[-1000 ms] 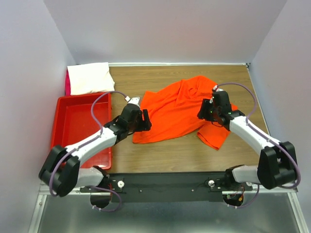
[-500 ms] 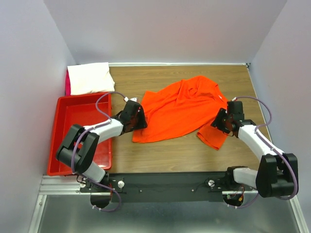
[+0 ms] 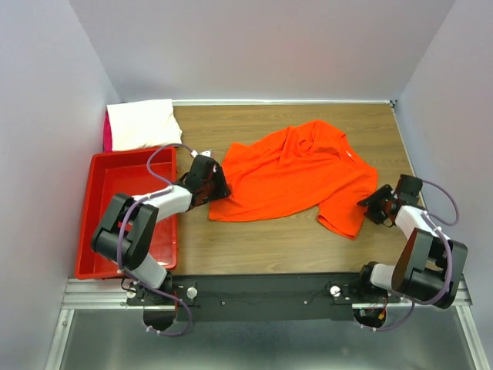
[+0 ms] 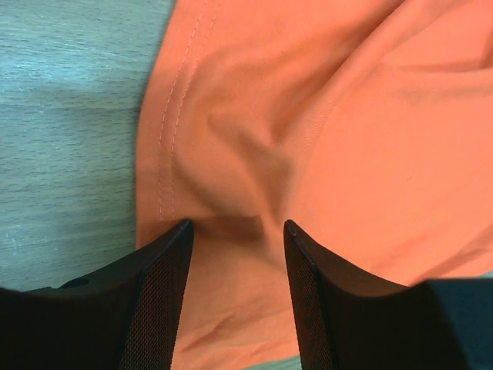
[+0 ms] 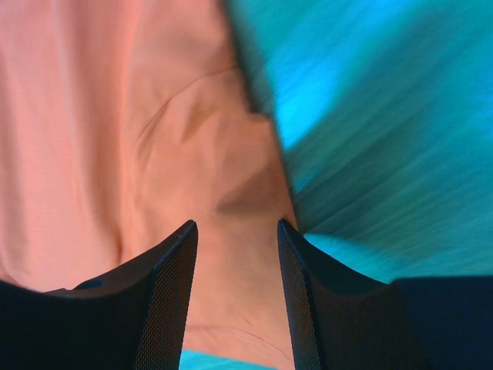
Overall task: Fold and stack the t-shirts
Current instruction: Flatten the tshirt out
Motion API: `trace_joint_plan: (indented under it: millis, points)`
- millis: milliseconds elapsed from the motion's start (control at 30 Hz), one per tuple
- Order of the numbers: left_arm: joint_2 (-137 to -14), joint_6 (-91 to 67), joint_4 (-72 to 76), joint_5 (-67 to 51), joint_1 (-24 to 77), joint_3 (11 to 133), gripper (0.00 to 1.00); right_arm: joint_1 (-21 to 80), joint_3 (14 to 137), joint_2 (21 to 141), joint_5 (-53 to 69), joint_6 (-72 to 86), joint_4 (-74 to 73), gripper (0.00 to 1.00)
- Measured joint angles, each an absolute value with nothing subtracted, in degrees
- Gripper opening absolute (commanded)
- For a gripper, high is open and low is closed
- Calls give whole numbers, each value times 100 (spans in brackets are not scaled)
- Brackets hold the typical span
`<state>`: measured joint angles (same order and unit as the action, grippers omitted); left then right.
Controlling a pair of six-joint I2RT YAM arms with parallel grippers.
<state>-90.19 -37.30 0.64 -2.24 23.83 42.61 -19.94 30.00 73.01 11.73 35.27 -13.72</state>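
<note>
The orange-red t-shirt (image 3: 293,173) lies spread and wrinkled on the wooden table. My left gripper (image 3: 218,185) sits low at its near-left hem, and the left wrist view shows its jaws (image 4: 236,223) apart with orange cloth (image 4: 323,116) puckered between the tips. My right gripper (image 3: 373,202) is at the right sleeve's edge; its jaws (image 5: 235,223) are also apart, over the cloth (image 5: 115,116). Neither gripper has the cloth clamped. A folded white t-shirt (image 3: 141,123) lies at the back left, with a strip of pink t-shirt (image 3: 107,136) showing beside it.
A rigid red plastic bin (image 3: 115,200) stands at the left, under the left arm. Bare wooden table (image 3: 262,239) runs along the shirt's near side. Grey walls close in on the left, back and right, and the right arm is near the right wall.
The right gripper has slid right and nearer, toward the table's right edge. The left gripper has shifted slightly left at the hem. The shirt lies about as wide as before.
</note>
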Motion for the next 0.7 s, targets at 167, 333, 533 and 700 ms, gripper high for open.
trace_joint_plan:
  millis: [167, 333, 533, 700]
  points:
    - [-9008, -3708, 40, -220, 2314, 4263, 60, -2958, 2731, 7091, 1391, 3785, -1181, 52]
    - [-8962, -3684, -51, -215, 2283, 4263, 61, -3347, 2418, 6536, 1175, 4010, -1284, 52]
    - [-8729, -3629, -362, 23, 2272, 4206, 70, -3358, 2451, 6020, 757, 3970, -1573, 54]
    - [-8141, -3623, -707, 130, 2292, 4198, 82, -3249, 2556, 5922, 915, 3647, -1651, 54]
